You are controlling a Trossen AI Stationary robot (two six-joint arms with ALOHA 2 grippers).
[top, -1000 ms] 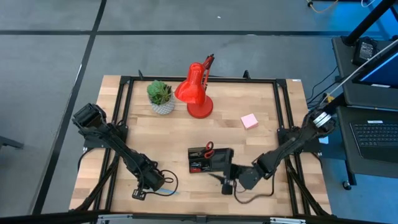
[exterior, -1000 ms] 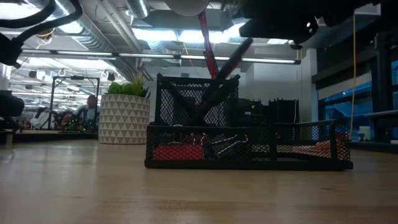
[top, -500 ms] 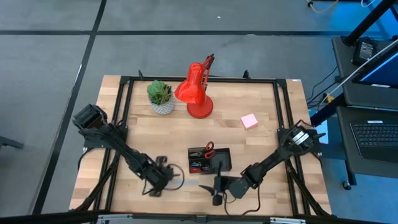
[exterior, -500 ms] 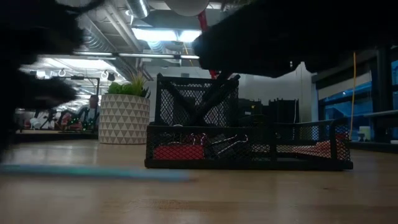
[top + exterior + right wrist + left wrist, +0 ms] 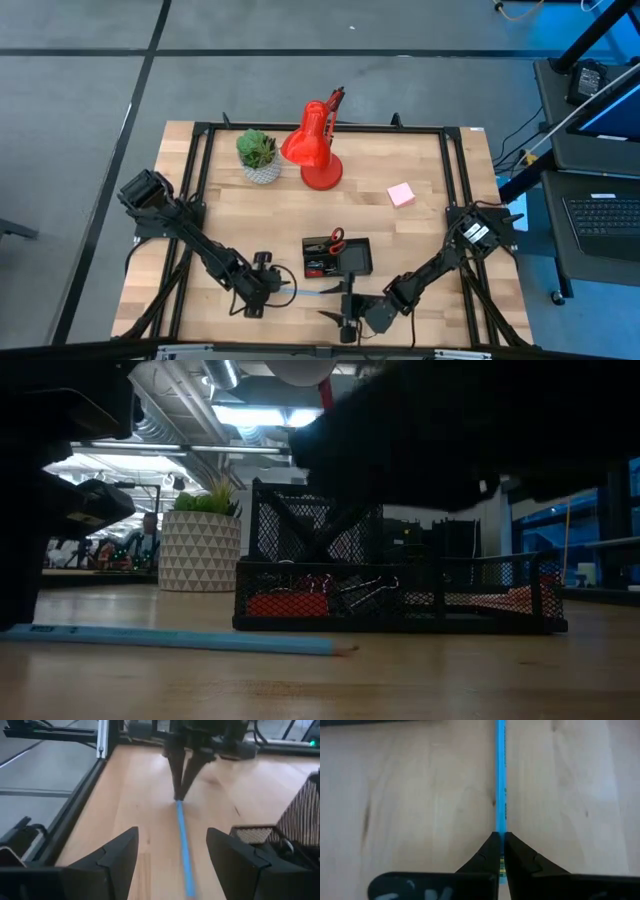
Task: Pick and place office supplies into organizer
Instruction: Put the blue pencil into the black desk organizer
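Observation:
A thin blue pen (image 5: 305, 292) lies along the table near its near edge, in front of the black mesh organizer (image 5: 338, 257). My left gripper (image 5: 281, 289) is shut on the pen's left end. My right gripper (image 5: 338, 303) is open above the pen's right end, touching nothing. Red-handled scissors (image 5: 336, 237) and clips sit in the organizer (image 5: 400, 592). A pink sticky-note pad (image 5: 401, 194) lies flat toward the table's right. My left gripper (image 5: 500, 837) pinches the blue pen's end (image 5: 500, 822) between its two fingertips. It comes steeply down from the table's left. The pen runs to the right from the fingers, and its free end (image 5: 335, 648) rests on the table.
A red desk lamp (image 5: 315, 150) and a small potted plant (image 5: 259, 152) stand at the far side. A black metal frame (image 5: 196, 190) runs round the table. Bare wood lies between the lamp and the organizer and to the left of the pen.
My left gripper has moved right, toward the organizer, carrying the blue pen so that it now lies in front of the organizer. My right gripper has moved left and toward the near edge, coming above the pen's free end.

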